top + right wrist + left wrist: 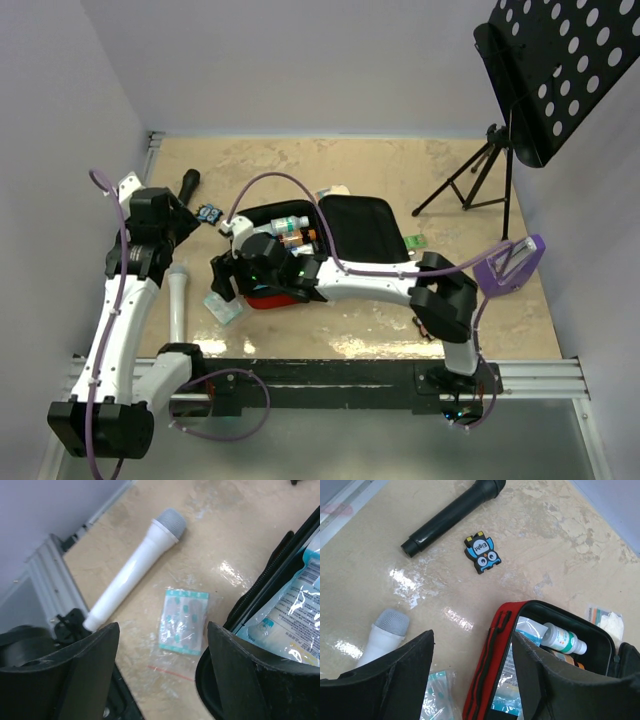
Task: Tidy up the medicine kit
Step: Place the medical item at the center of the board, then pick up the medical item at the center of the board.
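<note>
Your medicine kit [360,228] lies open in the middle of the table, red shell down and black-lined lid folded out flat on the kit's right side; in its base you can see a white bottle with a teal label [563,639] near the far wall and blue-and-white sachets [295,610] against the left wall.

Your right gripper [164,630] is stretched across the front of the kit and hangs just off its near-left corner, jaws spread wide with nothing between them; below the gap a clear packet of plasters [184,621] lies on the table, just outside the kit's zipper edge.

Your left gripper [472,637] hovers off the kit's far-left corner, jaws likewise apart and empty (only bare table, the packet of plasters and the kit's red rim show between them).

Left of the kit, beyond the plasters, lies a white microphone [135,570]; past the kit's far-left corner sit a small blue owl tag [482,553] printed "Eight" and, farther out, a black microphone [452,515]; just behind the kit lies a white gauze packet [607,620]; a small green packet [415,242] lies just right of the lid; a black music stand [545,80] stands well to the kit's right.
</note>
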`<state>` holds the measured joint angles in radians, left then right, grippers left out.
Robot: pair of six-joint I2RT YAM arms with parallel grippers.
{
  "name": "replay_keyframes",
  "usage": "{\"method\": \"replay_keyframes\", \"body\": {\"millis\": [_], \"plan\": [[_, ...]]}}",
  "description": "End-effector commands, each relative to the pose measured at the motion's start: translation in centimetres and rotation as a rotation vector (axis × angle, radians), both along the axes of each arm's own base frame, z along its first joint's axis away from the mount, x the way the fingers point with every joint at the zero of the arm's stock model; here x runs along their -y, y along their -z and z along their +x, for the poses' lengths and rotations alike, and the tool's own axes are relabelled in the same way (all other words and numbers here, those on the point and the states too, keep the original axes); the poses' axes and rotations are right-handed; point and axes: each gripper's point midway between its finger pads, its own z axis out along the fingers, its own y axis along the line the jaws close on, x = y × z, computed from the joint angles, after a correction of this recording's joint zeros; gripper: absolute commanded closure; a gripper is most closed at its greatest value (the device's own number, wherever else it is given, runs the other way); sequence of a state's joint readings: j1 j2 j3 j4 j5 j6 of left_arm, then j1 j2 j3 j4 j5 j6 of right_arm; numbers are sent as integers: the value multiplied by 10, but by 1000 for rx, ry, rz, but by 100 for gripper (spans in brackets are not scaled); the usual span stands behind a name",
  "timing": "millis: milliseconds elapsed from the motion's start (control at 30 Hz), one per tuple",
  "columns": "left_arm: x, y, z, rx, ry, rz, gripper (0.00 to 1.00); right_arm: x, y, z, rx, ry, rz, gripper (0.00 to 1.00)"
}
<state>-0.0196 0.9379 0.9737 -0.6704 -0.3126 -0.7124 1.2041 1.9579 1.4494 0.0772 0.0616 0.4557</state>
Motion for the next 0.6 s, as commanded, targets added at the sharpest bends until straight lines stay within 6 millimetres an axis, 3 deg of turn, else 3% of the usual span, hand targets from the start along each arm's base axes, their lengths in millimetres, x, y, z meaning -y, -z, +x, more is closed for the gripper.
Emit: {"method": "replay_keyframes", "body": {"millis": [0,100,167,233,400,567], "plan": [[16,8,10,12,107,-35,34,17,-108,-12,71,5,215,24],[40,32,16,-30,217,-105,38,58,-117,-3,70,147,171,25],[50,48,16,-55,262,-145,39,103,-107,11,69,308,94,25],[59,53,18,-35,292,-175,39,151,-82,26,44,456,-2,25],[76,69,20,-22,339,-211,38,254,-26,33,-59,739,-122,25],[96,97,24,-139,382,-135,33,316,-19,46,-125,915,-36,25]]}}
